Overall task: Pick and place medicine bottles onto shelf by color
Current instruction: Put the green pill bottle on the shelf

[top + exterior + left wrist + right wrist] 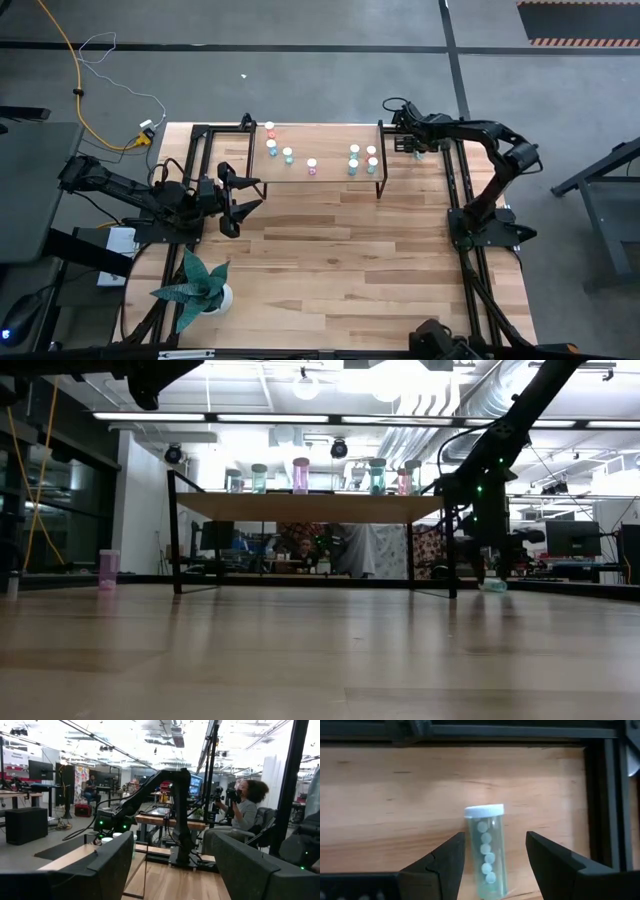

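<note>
Between right end effector (pixel 495 865) fingers: clear teal bottle (pixel 486 851), white cap, lying flat.

You see a pale teal bottle (pixel 487 851) with a white cap lying on the light wood tabletop (pixel 380 790), white pills inside. The right hand (pixel 495 857) is black. In the lower left, the plant (pixel 195 285) has striped green leaves.

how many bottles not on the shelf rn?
2. Teal bottle lying on the table inside the open right gripper; pink bottle standing beside the shelf. Others may be hidden.
</note>
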Motion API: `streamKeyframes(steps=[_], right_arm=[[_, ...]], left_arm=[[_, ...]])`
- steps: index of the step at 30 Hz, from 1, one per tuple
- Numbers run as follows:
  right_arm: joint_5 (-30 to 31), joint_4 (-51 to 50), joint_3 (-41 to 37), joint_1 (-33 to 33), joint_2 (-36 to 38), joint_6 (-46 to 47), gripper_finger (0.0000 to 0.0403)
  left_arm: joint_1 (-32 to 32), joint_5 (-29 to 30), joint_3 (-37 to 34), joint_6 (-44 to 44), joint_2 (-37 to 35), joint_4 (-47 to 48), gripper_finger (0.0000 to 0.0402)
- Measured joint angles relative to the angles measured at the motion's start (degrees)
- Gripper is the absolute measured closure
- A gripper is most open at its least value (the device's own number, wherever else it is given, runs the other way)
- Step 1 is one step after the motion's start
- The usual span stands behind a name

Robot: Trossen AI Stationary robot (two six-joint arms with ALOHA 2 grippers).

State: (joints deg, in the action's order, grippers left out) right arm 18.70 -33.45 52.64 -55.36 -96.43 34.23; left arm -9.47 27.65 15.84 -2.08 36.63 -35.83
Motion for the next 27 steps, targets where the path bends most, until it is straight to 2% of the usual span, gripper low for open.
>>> streamKeyframes(steps=[19, 23, 27], right_arm=[[3.34, 1.4, 0.11, 2.43, -2.68, 2.53, 0.0204], [3.45, 1.53, 0.11, 2.43, -2.68, 2.89, 0.022], [3.73, 1.66, 0.11, 2.43, -2.68, 3.05, 0.0255]], left_arm=[[0.0, -0.01, 0.0, -0.01, 0.01, -0.01, 0.0145], [0.0, 0.0, 0.0, -0.01, 0.01, 0.01, 0.0145], [0.01, -0.01, 0.0, -0.01, 0.0, 0.01, 0.0145]])
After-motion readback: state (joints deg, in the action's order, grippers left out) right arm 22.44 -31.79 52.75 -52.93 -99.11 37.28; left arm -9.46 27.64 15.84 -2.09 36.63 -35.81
